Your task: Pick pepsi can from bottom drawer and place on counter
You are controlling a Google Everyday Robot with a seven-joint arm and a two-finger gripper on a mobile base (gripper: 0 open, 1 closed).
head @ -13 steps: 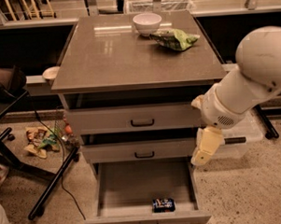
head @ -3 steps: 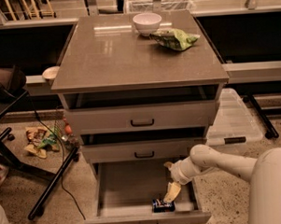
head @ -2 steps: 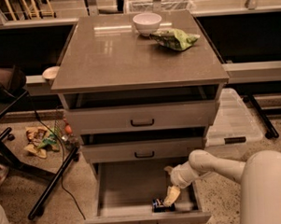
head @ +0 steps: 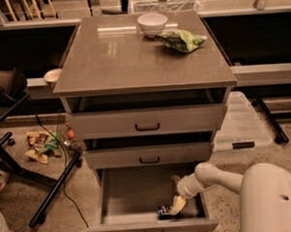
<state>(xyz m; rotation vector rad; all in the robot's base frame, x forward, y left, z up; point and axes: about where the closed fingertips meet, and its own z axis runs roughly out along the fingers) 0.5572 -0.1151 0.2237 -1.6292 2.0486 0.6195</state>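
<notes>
The pepsi can point(head: 164, 212) lies on its side on the floor of the open bottom drawer point(head: 139, 193), near the front panel. My gripper point(head: 177, 205) reaches down into the drawer from the right and its pale fingertips are right at the can's right end. The counter point(head: 128, 60) tops the cabinet above.
A white bowl point(head: 152, 24) and a green snack bag point(head: 181, 40) sit at the back of the counter. The two upper drawers point(head: 146, 121) are slightly open. A clear plastic bin point(head: 240, 126) stands right of the cabinet. A black stand's legs point(head: 52, 189) and litter lie on the left.
My arm has come down from beside the cabinet into the bottom drawer, and the gripper has lowered onto the can's right end.
</notes>
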